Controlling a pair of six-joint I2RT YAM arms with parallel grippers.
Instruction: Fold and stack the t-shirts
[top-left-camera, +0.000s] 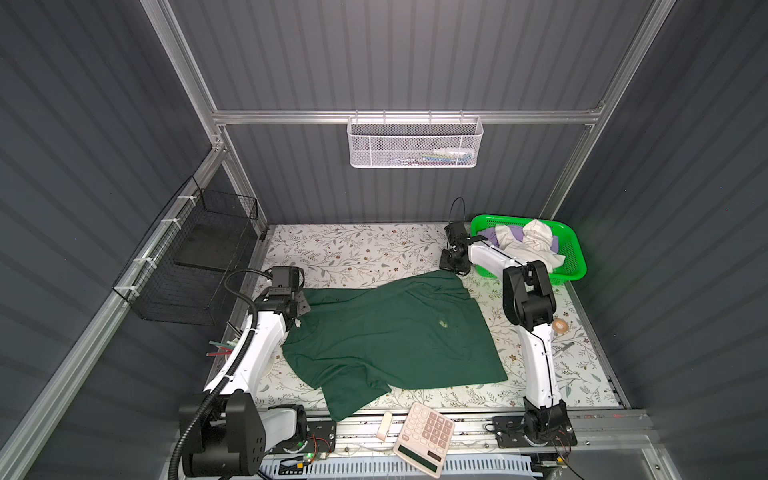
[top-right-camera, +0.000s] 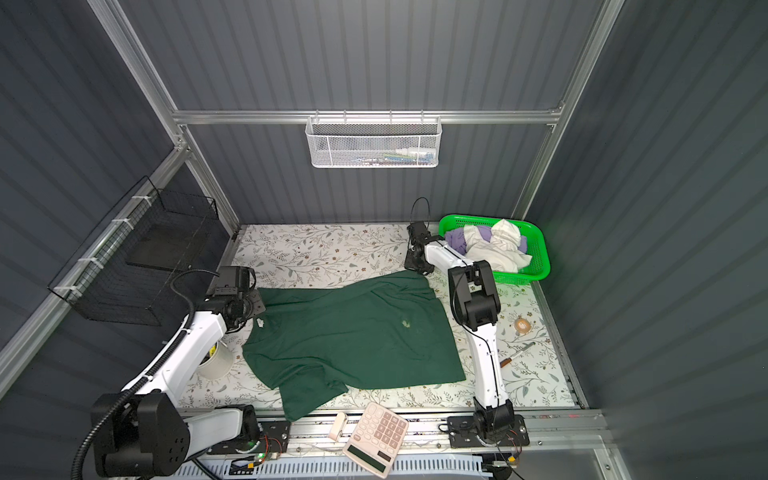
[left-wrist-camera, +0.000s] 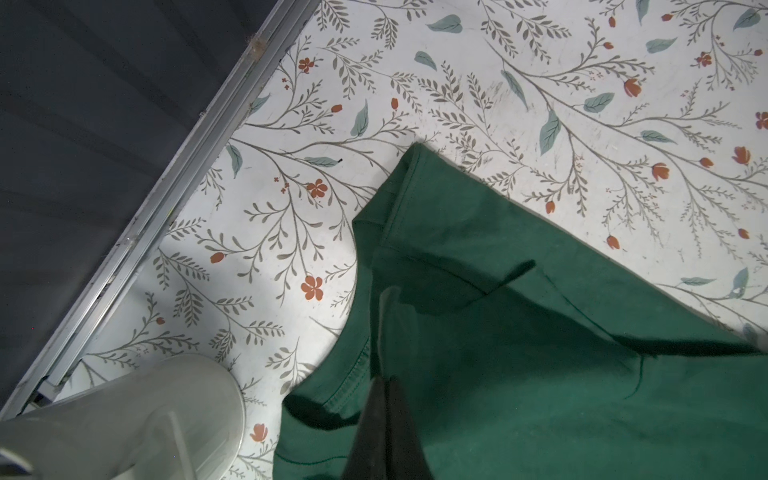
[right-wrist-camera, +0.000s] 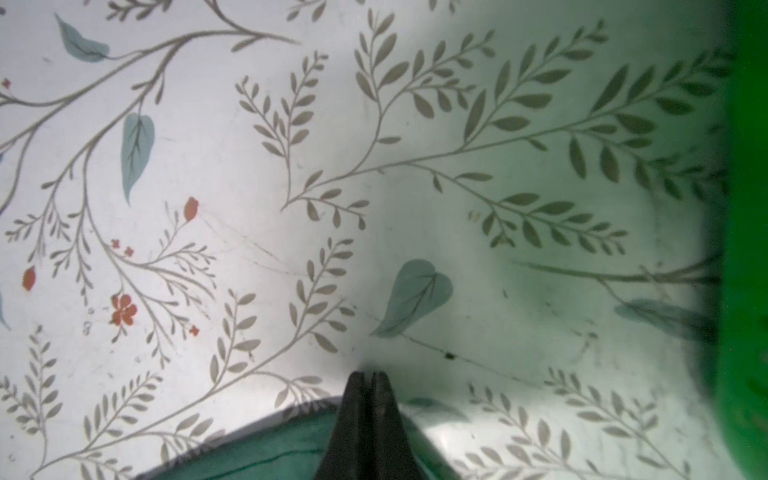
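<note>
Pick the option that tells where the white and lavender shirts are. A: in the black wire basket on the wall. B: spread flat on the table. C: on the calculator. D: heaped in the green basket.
D: the white and lavender shirts lie bunched inside the green basket at the far right of the table; only the dark green tee is spread on it.

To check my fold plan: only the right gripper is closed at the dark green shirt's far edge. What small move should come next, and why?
Probably raise the right gripper slightly: the left gripper is shut on nothing, and only the right gripper is shut on a far corner of the dark green t-shirt, which lies spread, so a small lift tests that grip.
</note>
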